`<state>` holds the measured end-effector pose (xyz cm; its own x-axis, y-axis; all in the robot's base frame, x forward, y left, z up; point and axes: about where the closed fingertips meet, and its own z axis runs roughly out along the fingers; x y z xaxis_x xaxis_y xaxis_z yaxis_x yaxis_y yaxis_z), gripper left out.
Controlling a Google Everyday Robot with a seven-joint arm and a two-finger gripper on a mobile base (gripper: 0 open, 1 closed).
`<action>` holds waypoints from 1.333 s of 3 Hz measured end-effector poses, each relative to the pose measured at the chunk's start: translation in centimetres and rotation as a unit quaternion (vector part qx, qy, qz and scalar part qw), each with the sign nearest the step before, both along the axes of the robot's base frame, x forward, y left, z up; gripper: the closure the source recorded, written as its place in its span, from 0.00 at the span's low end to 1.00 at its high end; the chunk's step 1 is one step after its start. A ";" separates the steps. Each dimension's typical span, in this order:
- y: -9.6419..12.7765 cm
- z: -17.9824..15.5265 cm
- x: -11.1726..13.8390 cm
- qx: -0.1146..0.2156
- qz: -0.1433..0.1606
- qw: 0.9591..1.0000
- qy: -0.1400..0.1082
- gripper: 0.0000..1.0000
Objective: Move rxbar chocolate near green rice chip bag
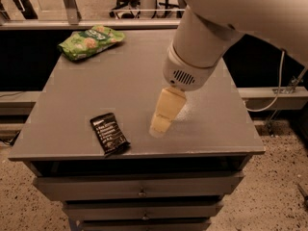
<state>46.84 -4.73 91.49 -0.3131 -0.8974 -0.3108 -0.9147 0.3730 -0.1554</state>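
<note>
The rxbar chocolate (109, 134), a small flat black wrapper with white text lines, lies near the front left edge of the grey tabletop (120, 81). The green rice chip bag (90, 41) lies at the far left corner. My gripper (160, 128) hangs from the large white arm, pointing down over the front middle of the table, a short way right of the bar and apart from it. It holds nothing that I can see. The arm hides the far right of the table.
The table is a grey drawer cabinet with drawer fronts (142, 186) below the front edge. A railing (72, 6) and chair bases stand behind it. A cable (279, 85) hangs at the right.
</note>
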 end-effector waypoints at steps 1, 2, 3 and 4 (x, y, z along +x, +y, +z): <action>3.9 -1.2 -0.7 0.010 0.006 1.000 -0.006 0.00; 7.9 -2.6 -0.8 0.020 0.012 1.000 -0.011 0.00; 10.7 -3.6 -0.8 0.029 0.007 1.000 -0.005 0.00; 12.3 -4.8 -1.4 0.039 -0.003 0.999 0.007 0.00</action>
<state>45.47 7.53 86.73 -0.3243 -0.8687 -0.3744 -0.9140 0.3898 -0.1127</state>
